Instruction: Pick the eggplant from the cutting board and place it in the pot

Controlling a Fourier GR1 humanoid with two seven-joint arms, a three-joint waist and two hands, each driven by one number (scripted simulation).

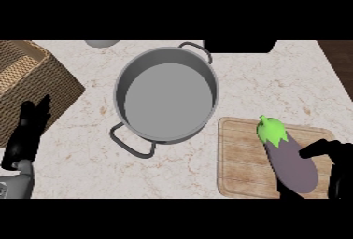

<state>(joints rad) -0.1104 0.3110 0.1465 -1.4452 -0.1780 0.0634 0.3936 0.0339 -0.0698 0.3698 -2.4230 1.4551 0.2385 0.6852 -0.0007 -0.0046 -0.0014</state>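
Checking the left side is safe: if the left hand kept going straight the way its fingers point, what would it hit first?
Probably the wicker basket: the left hand points up-view, fingers straight, toward its edge. Depth is unclear, so it may pass above.

We are finding no legible text, label, brand, number or sign anywhere in this head view. We are reading nothing on the pot, on the cutting board, on the eggplant, on the woven basket or on the marbled counter.
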